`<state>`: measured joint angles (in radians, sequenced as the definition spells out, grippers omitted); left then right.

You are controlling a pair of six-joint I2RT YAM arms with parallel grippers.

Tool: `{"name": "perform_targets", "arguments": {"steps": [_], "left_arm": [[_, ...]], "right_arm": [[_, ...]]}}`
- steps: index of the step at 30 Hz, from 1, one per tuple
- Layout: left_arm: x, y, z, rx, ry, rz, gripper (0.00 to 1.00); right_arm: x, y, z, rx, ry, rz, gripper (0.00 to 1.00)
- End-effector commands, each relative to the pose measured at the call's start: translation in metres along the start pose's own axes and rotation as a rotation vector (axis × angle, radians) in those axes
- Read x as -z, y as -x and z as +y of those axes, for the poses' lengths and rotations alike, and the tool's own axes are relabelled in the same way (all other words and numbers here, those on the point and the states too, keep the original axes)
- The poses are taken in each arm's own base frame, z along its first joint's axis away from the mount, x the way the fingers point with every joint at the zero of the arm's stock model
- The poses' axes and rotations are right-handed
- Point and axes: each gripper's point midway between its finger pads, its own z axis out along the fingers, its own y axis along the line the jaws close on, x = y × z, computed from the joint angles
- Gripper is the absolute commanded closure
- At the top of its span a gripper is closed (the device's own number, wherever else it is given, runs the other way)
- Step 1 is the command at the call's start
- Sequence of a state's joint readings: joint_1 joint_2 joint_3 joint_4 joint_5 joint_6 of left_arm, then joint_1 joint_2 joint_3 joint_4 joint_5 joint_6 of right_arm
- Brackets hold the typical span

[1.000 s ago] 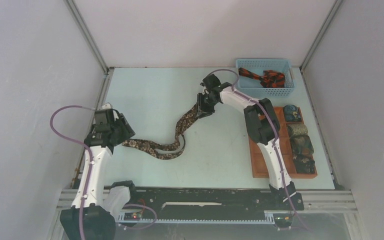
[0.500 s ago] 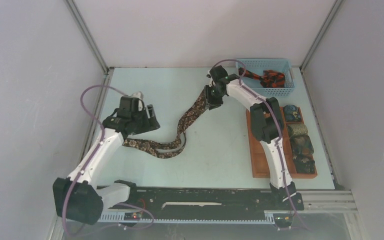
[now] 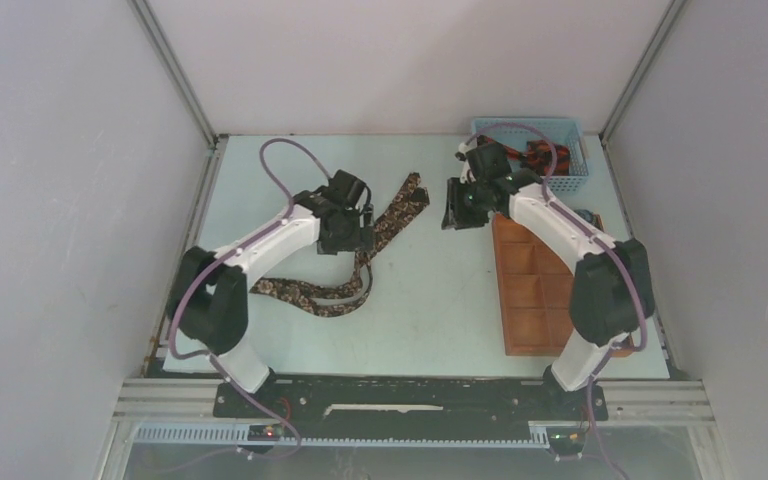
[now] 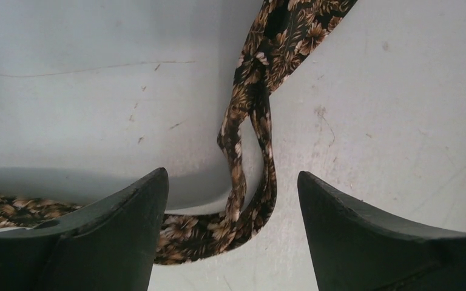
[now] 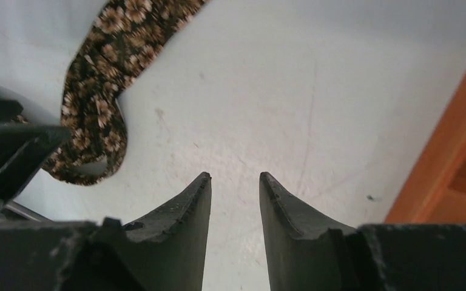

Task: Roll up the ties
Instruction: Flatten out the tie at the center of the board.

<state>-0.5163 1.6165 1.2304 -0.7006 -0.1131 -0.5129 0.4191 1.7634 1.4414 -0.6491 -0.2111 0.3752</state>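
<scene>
Table [image 3: 290,180]: pale worktop, both arms reaching out over its middle from the near edge.
Tray [image 3: 507,320]: orange-brown grid of square compartments at the right; the right arm hides most of its far column.
Basket [image 3: 578,165]: blue mesh, far right corner, holding a bundled black and red-orange tie [image 3: 540,155].
Brown tie [image 3: 398,208]: flat and unrolled on the table, broad end pointing toward the far side, body snaking back to a loop and then off to the left.
Left gripper [image 4: 229,182]: poised above the tie's narrow stretch, jaws spread wide, nothing between them.
Right gripper [image 5: 233,179]: over bare table between the broad end and the tray, jaws only narrowly parted and holding nothing.
Twist: under the left gripper the fabric folds over itself into a tight kink.
Risk: rolling looks not yet begun. A pinch on that kink would likely trap both layers, so the roll would start crooked and lumpy. With the right gripper off the cloth, the loose tie could drag across the table instead of winding.
</scene>
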Motion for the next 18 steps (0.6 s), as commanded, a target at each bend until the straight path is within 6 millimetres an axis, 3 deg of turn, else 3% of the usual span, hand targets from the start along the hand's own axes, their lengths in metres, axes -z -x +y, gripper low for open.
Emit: {"name": "perform_targets", "arguments": {"steps": [1,6,18], "left_arm": [[-0.015,0.005,-0.011,0.017,0.050,0.023,0.17],[-0.035,-0.002,-0.020,0.010,0.031,0.084,0.22],[-0.068,-0.021,-0.033,-0.011,-0.001,0.187,0.42]], "right_arm": [[0.022,-0.005,-0.005,-0.012,0.006,-0.080,0.61],[0.028,-0.023,-0.008,-0.017,0.015,-0.069,0.62],[0.028,-0.031,-0.008,-0.009,0.021,-0.056,0.62]]}}
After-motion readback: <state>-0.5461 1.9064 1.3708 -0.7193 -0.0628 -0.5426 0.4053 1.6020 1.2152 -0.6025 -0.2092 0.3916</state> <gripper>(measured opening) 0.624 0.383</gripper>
